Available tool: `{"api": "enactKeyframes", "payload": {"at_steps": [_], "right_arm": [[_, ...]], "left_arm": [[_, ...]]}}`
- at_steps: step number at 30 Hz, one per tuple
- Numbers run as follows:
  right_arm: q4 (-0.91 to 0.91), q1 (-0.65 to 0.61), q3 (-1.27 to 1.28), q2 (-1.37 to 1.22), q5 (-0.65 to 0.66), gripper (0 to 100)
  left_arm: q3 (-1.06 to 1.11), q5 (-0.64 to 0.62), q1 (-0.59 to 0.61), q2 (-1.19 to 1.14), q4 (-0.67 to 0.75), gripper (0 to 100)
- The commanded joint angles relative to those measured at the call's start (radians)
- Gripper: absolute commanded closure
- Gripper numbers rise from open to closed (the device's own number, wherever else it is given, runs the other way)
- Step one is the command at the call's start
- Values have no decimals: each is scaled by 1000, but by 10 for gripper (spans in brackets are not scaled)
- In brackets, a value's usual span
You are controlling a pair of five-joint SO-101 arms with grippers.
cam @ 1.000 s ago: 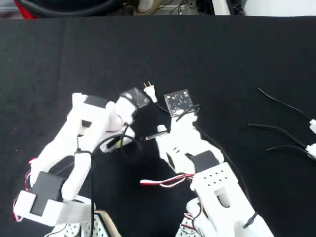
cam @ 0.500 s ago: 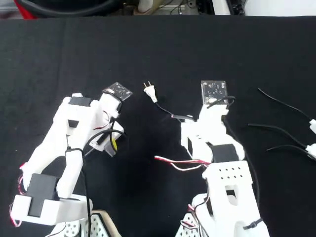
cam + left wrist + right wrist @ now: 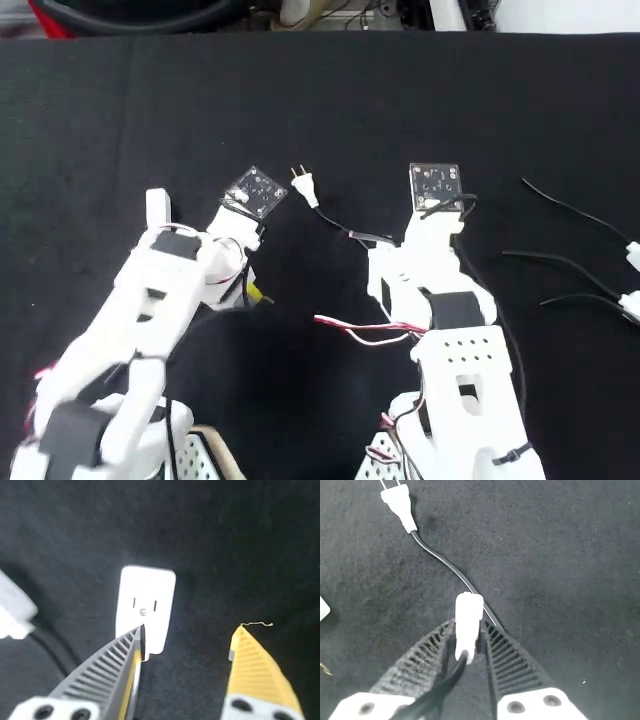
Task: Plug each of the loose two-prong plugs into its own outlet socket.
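1. High view: on the black cloth-covered table, a small white two-prong plug on a thin black cable lies between the white left arm and the white right arm. Its long axis runs slantwise, with the prongs pointing away from the arms' bases and the cable trailing toward the right arm. It sits just beside the left arm's wrist and farther from the right arm's, so the left arm is the nearer.

2. Left wrist view: the left gripper is spread wide and holds nothing. A white rectangular outlet socket lies flat on the cloth with its two slots facing up. The tip of the grey ribbed finger overlaps the socket's near end, though whether it touches is unclear. The yellow finger stands well off to the socket's side. The socket's long axis runs roughly along the gripper's reach, so the jaws would probably have to shift sideways to straddle it.

3. Right wrist view: the right gripper is clamped on a white plug body, whose black lead runs back between the fingers. Its prongs cannot be made out. The two-prong plug lies well ahead of the fingertips, prongs pointing away, and its cable curves back under the held body. The next move likely turns on shifting the left gripper over to take the socket, while this held piece stays still.
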State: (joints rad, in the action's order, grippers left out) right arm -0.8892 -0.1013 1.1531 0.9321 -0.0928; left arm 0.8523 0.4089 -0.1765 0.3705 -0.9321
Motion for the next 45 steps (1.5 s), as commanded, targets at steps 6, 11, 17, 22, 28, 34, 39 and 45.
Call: {"api": "enactKeyframes", "payload": {"at_steps": [6, 11, 17, 22, 28, 34, 39, 45], "right_arm": [[-3, 12, -51, -7, -2, 987], [-5, 11, -44, -7, 3, 987], [-3, 11, -30, -7, 5, 987], [-3, 11, -30, -7, 3, 987], [0, 9, -19, -5, 5, 987], [-2, 9, -19, -5, 5, 987], [0, 9, -19, -5, 5, 987], [2, 9, -19, -5, 5, 987]], "left_arm": [[-277, 20, 28, -399, -61, 723], [-285, 35, 42, -410, -38, 723], [-295, 98, 45, -413, -77, 723], [-298, 189, 73, -413, -86, 724], [-302, 252, 128, -414, -80, 789], [-332, 262, 134, -459, -89, 779], [-467, 261, 174, -571, -183, 780], [-556, 256, 209, -644, -230, 860]]}}
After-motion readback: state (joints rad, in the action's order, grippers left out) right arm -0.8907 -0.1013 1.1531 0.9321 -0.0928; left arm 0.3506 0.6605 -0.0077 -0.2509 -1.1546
